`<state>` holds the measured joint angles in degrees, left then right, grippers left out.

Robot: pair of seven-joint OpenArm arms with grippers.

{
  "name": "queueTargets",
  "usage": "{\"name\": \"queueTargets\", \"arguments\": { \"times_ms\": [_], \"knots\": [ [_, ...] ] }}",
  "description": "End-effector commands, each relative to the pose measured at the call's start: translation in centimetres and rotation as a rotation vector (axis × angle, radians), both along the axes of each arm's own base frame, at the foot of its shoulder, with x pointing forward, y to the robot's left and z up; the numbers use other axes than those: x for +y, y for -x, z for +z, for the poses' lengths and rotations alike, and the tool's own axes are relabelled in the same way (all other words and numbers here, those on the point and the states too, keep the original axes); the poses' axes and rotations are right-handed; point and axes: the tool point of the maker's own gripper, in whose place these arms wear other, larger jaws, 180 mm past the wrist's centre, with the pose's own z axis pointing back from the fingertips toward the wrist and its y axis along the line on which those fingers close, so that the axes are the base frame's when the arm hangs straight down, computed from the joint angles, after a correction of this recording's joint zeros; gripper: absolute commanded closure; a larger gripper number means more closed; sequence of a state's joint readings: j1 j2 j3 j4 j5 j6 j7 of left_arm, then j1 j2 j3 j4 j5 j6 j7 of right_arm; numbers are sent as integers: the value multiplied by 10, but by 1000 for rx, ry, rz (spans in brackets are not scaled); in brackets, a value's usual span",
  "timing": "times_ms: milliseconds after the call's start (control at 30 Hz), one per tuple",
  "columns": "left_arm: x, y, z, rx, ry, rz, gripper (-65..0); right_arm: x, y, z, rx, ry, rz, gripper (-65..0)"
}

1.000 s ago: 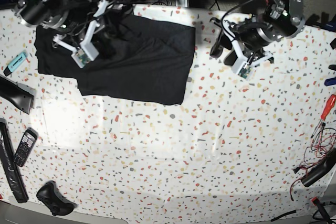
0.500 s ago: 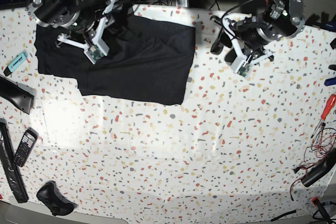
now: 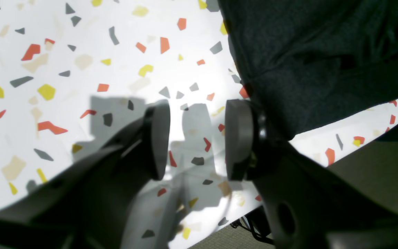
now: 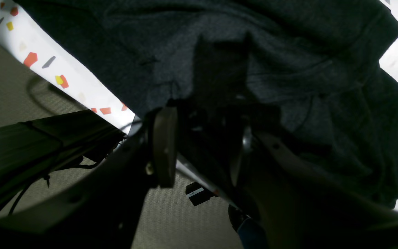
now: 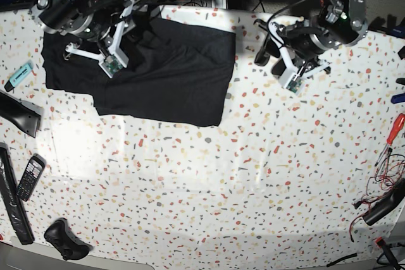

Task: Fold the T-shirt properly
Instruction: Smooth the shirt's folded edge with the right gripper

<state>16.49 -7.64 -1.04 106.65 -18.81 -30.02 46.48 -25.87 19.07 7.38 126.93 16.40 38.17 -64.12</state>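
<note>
Overhead, T-shirt (image 5: 152,71) lay folded at table's (image 5: 209,194) far-left edge, wide bare terrazzo nearer; left gripper (image 3: 197,138) empty, jaws apart beside shirt's edge; right gripper (image 4: 202,141) apart above cloth, wider than a second before.

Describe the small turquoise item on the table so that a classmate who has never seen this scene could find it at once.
Start at the black T-shirt lying at the far side of the speckled table. Go past its sleeve end to the table's left edge in the base view: the turquoise item lies there alone. Its neighbours, a handset and a remote, are black.
</note>
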Motion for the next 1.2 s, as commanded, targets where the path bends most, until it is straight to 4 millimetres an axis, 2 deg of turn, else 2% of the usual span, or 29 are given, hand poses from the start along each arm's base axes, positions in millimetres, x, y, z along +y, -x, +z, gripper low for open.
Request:
{"name": "queueTargets", "arguments": {
  "times_ms": [0,200,367,400,500,567,733,867,1067,1167],
  "knots": [
    [-2,-6,11,-39,21,0,-245,0,-3,5,-20,-3,1,-230],
    [-2,-6,11,-39,21,0,-245,5,3,-8,53,-84,-38,-230],
    [-2,-6,11,-39,21,0,-245,2,5,-19,79,-89,-54,-223],
    [-2,-6,11,-39,21,0,-245,3,4,-18,71,-94,-54,-200],
    [-2,-6,11,-39,21,0,-245,5,-1,-14,41,-113,-52,-65],
    [-2,-6,11,-39,21,0,-245,4,-3,-14,30,-108,-53,0],
    [-2,-6,10,-39,20,0,-245,-20,-7,-16,-1,45,-69,0],
    [-2,-6,11,-40,21,0,-245,-38,-14,1,-67,183,-66,0],
    [-2,-6,11,-44,23,0,-245,-34,-25,43,-200,223,-1,0],
    [-2,-7,12,-46,24,1,-245,-37,-25,47,-210,246,19,0]
  ]
}}
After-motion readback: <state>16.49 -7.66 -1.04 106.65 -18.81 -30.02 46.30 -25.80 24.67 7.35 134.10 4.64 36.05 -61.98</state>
